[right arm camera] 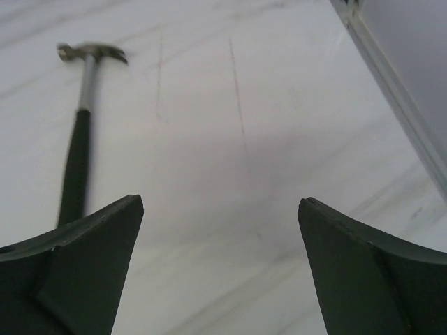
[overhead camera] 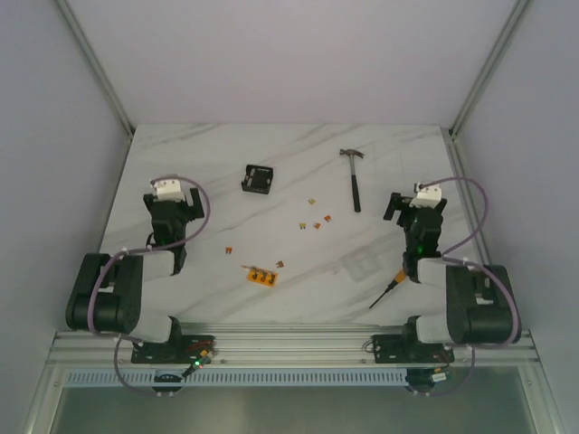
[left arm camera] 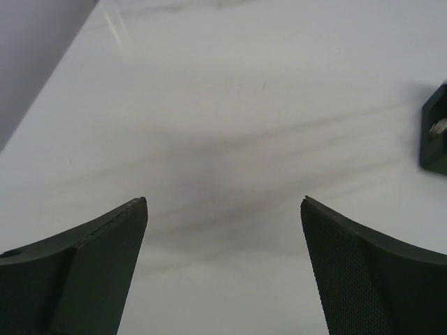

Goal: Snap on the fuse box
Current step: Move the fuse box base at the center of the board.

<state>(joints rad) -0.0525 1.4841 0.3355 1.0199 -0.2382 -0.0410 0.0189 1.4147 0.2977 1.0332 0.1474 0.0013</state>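
Observation:
The fuse box [overhead camera: 257, 179] is a small black square box lying on the marble table, left of centre toward the back. Only its edge shows in the left wrist view, where the fuse box [left arm camera: 436, 136] sits at the far right, well ahead of the fingers. My left gripper [overhead camera: 174, 201] hovers to the left of the box, and this left gripper [left arm camera: 223, 200] is open over bare tabletop. On the right side my right gripper [overhead camera: 412, 203] stands away from the box. The right gripper [right arm camera: 221, 199] is open too, with nothing between its fingers.
A hammer [overhead camera: 354, 178] lies right of the box, and the hammer [right arm camera: 84, 139] is ahead-left of the right fingers. Small orange fuses [overhead camera: 312, 221] are scattered mid-table. An orange strip [overhead camera: 261, 276], a clear plastic piece [overhead camera: 362, 265] and a screwdriver [overhead camera: 387, 291] lie nearer the front.

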